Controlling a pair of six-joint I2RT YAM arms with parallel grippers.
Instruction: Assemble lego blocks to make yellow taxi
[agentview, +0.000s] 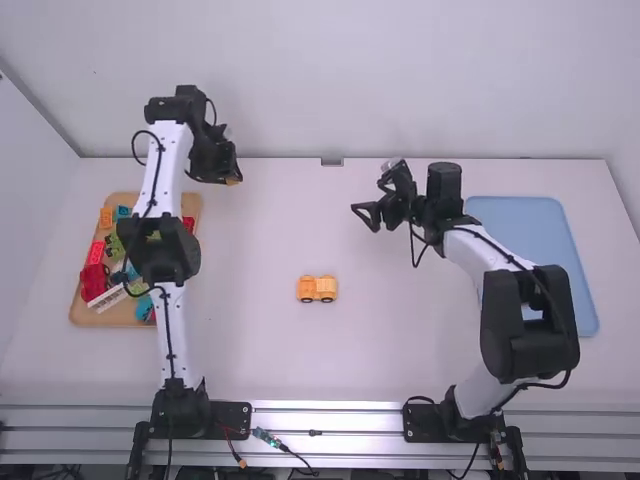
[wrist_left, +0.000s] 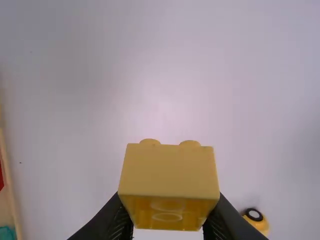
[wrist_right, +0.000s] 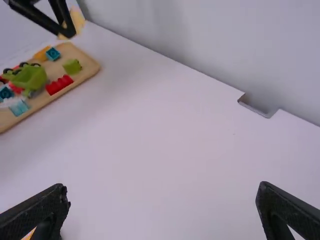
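High view: left gripper (agentview: 228, 172) is out by the table's far edge, past the wooden tray (agentview: 125, 198), clamped on a yellow block (wrist_left: 170, 170). Left wrist view backs that up, block squeezed between both fingers, studs along one edge, hollow underside partly visible, table (agentview: 260, 350) below it. Right gripper (agentview: 362, 216) is over the table, farther out than the yellow car (agentview: 317, 288) and off to its right; fingers wide apart in its own wrist view. Car sits on the table between the two arms, nearer the arm bases than either gripper, dark wheels visible along its near side; it's well apart from both trays. From where I stand, the held block and the car are clearly separate. Left wrist view also catches one car wheel (wrist_left: 254, 214), dark with a pale center. Wooden tray is on the left, partly under the left arm, loaded with mixed pieces: green toy car (wrist_right: 28, 77), green block (wrist_right: 72, 66), red block (wrist_right: 59, 85), orange piece (wrist_right: 42, 53), teal block (wrist_right: 52, 53), light blue block (wrist_right: 19, 107). Blue tray (agentview: 530, 220) is on the right side of the table, partly behind the right arm in the high view.
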